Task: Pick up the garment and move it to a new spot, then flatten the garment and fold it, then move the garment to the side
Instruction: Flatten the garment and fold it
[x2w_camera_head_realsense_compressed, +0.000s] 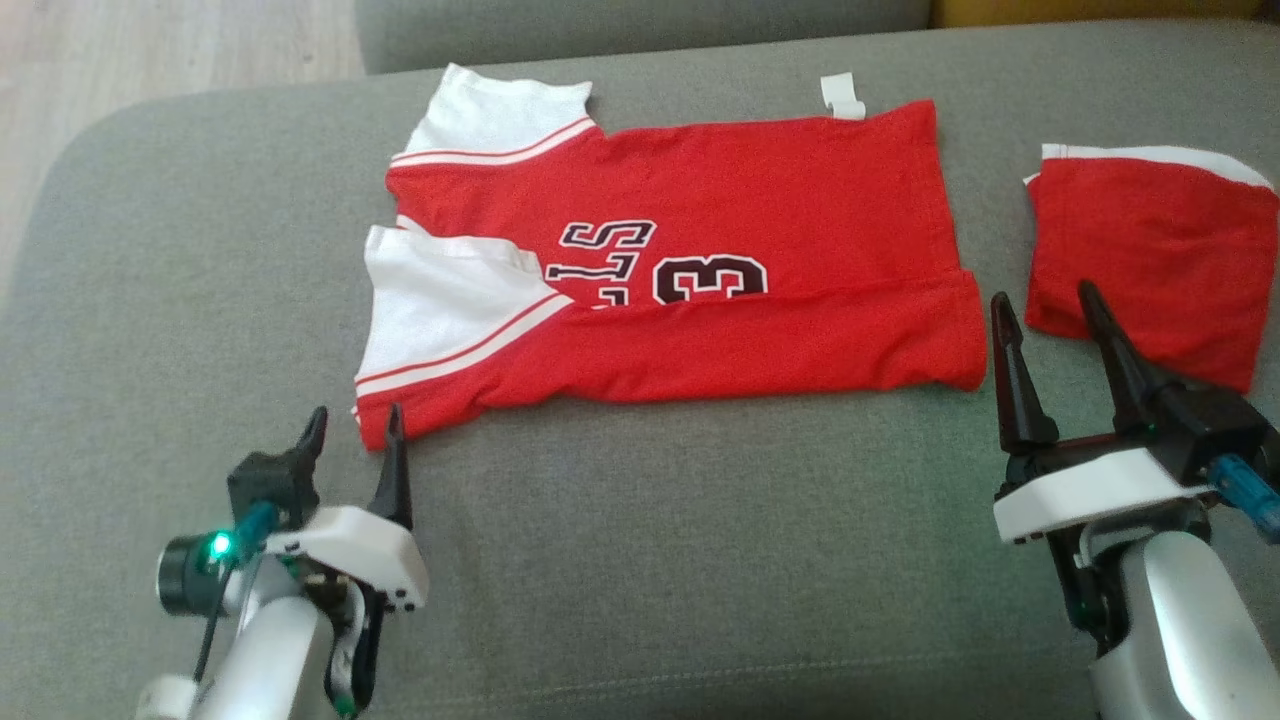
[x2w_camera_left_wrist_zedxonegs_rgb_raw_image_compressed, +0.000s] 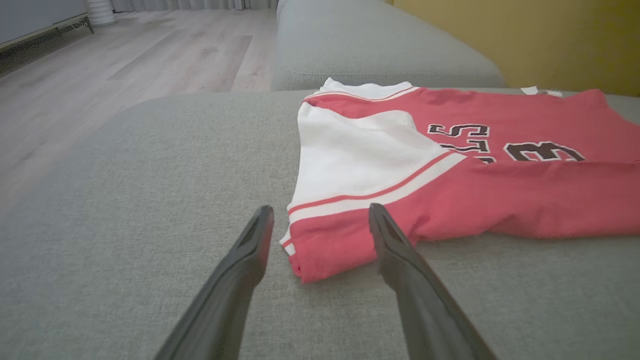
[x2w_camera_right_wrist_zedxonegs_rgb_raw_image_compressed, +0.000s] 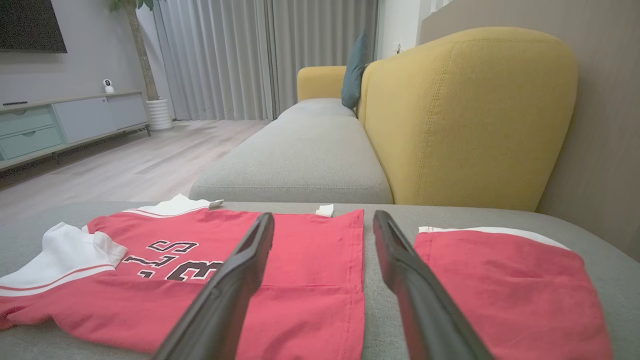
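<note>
The garment (x2w_camera_head_realsense_compressed: 700, 260) is a red jersey with white sleeves and dark lettering, lying flat on the grey cushion (x2w_camera_head_realsense_compressed: 640, 540) with its near long edge folded over the front. My left gripper (x2w_camera_head_realsense_compressed: 355, 427) stands open just short of the jersey's near left corner (x2w_camera_left_wrist_zedxonegs_rgb_raw_image_compressed: 320, 255), which lies between the fingers in the left wrist view. My right gripper (x2w_camera_head_realsense_compressed: 1045, 310) is open, its fingers straddling the gap beside the jersey's hem (x2w_camera_right_wrist_zedxonegs_rgb_raw_image_compressed: 320, 280). Neither gripper holds anything.
A second red piece with a white band (x2w_camera_head_realsense_compressed: 1150, 260) lies folded at the right, close to my right fingers. A white tag (x2w_camera_head_realsense_compressed: 842, 95) pokes out at the jersey's far edge. Yellow sofa back (x2w_camera_right_wrist_zedxonegs_rgb_raw_image_compressed: 470, 120) rises behind; wood floor (x2w_camera_left_wrist_zedxonegs_rgb_raw_image_compressed: 125, 60) lies off the cushion's left.
</note>
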